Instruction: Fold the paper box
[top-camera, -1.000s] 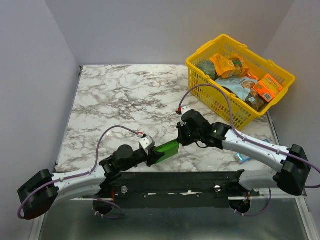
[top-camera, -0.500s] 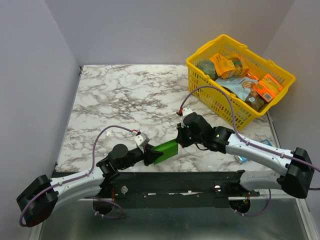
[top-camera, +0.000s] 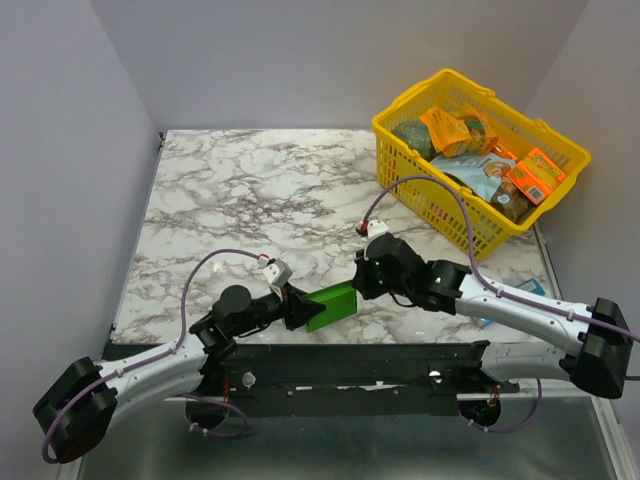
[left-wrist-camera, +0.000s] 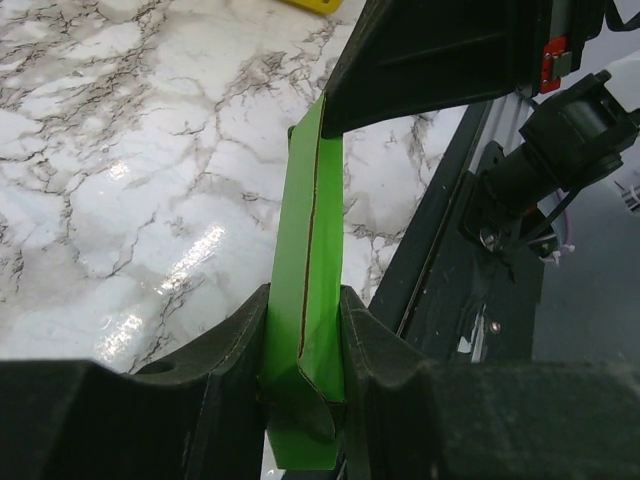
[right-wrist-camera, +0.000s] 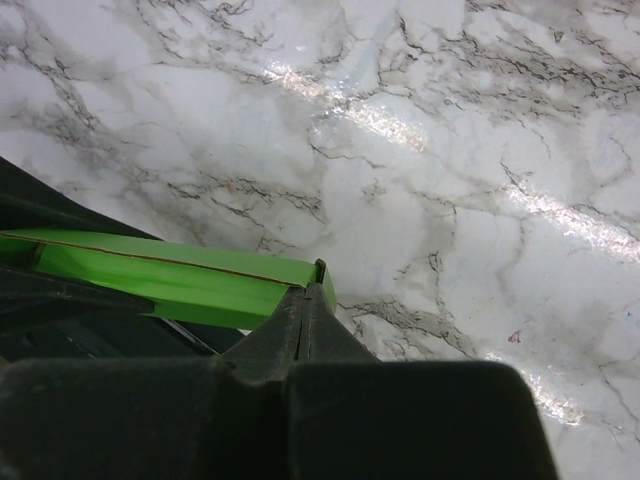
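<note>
**Both arms on the opened-up green box: work the crease, don't tear it**

The paper box (top-camera: 333, 303) sits between the two arms at the near edge of the desk (top-camera: 240, 200). It is long and has some depth, with a cut edge running along its length. It is held clear of the surface.

- **Left end effector (top-camera: 300, 309):** clamped on the box's near-left end, fingers partly apart with the card sandwiched between them.
- **Right end effector (top-camera: 364, 282):** fingers pressed together at the far-right end, apparently pinching the thin edge. Its own fingers mostly hide the contact.

My read of the step is shaping the sleeve between two grips. To do it well:

- Use the left as a firm anchor.
- Make small moves with the right, following the crease.
- Don't pull lengthwise, since thin card can slip out or rip.
- Press against the desk if the fold needs backing.
</note>
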